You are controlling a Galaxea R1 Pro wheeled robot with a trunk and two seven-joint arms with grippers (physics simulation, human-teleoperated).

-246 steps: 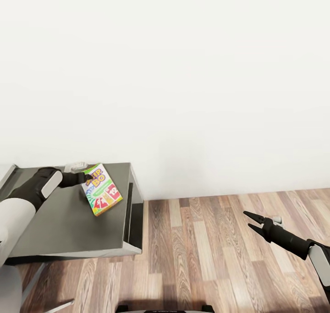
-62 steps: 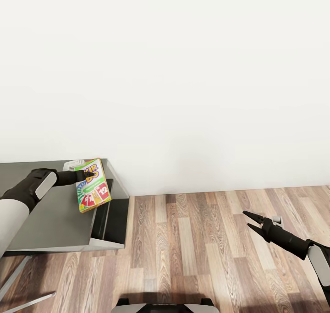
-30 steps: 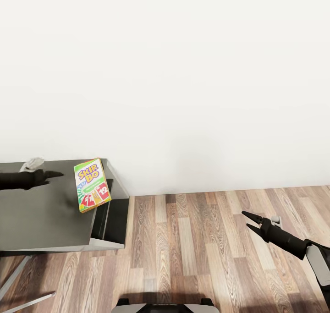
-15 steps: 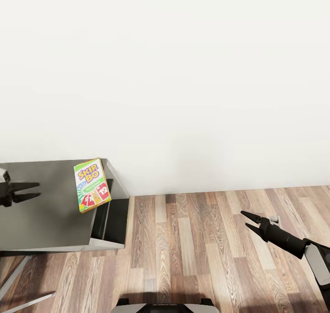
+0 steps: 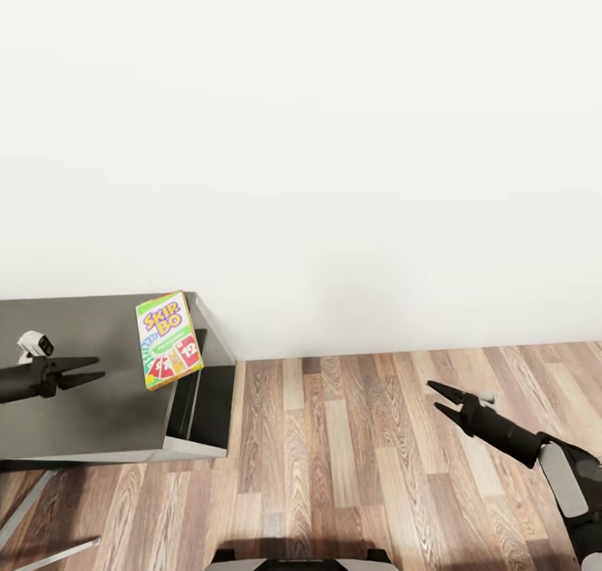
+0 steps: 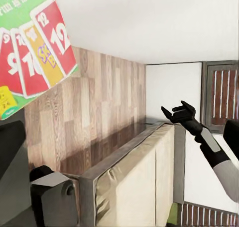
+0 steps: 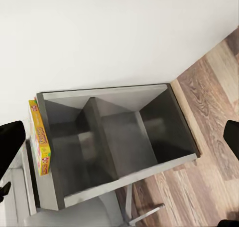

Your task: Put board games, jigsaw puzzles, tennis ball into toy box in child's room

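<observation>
At the left, the left claw [image 5: 84, 370] hangs spread and empty near the Skip-Bo box [image 5: 168, 339], which lies flat at the dark tabletop's [image 5: 100, 412] right edge, likely light, stiff and best pinched across its thin edges, while the right claw [image 5: 436, 398] hovers spread over the floor [image 5: 351, 462].

Dark grey desk unit [image 5: 92, 404] stands against the white wall on the wood-plank floor [image 5: 351, 462], and the Skip-Bo box [image 5: 168, 339] lies flat near its far right corner.

left end effector [image 5: 90, 369]: black, pointed fingers | right end effector [image 5: 434, 396]: black, grey-white forearm
</observation>
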